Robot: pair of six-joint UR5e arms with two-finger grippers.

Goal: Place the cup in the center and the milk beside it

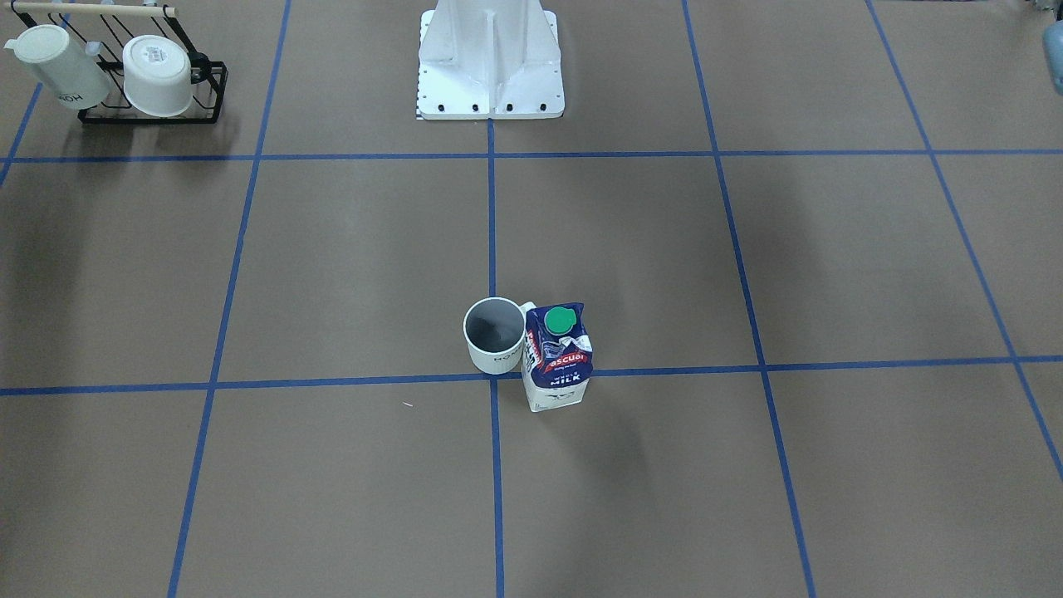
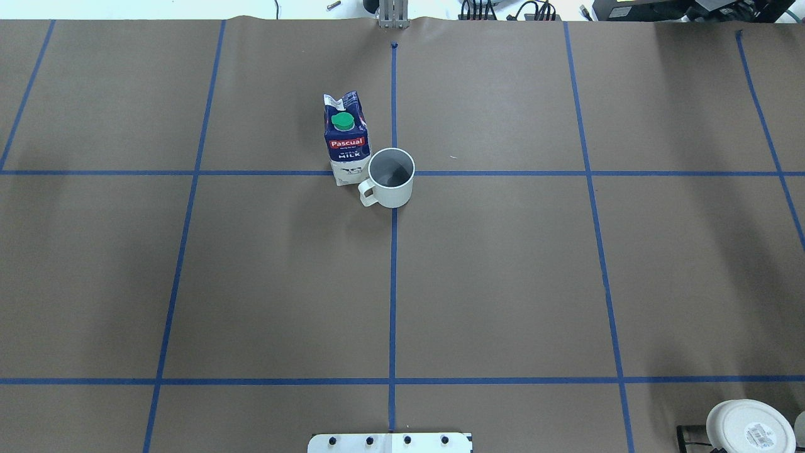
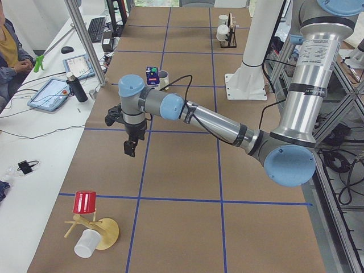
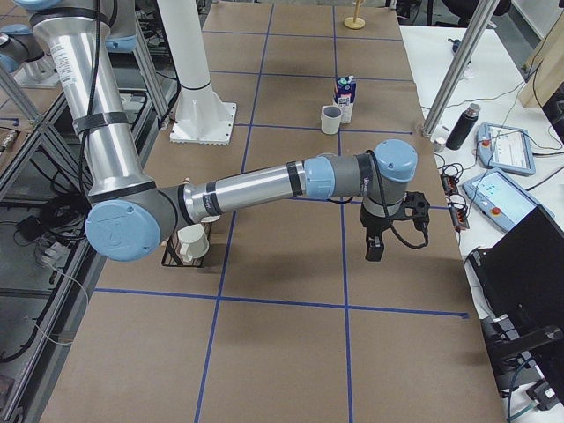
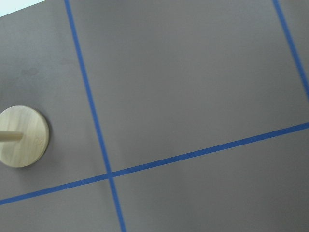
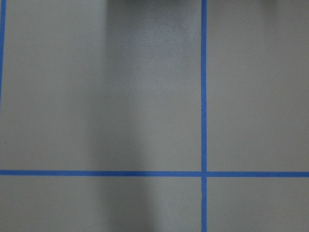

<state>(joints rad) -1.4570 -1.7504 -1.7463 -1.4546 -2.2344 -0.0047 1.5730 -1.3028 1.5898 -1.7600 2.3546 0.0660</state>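
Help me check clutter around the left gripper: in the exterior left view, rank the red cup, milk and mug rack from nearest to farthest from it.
From the left gripper:
1. red cup, at the near end, toward the camera.
2. milk, mid-way along, beyond the gripper.
3. mug rack, at the far end.

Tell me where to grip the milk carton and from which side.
Probably the upper blue body of the milk carton, below the green cap, approached from the robot's left: it stands upright with flat sides, and the cup with its handle crowds its right side.
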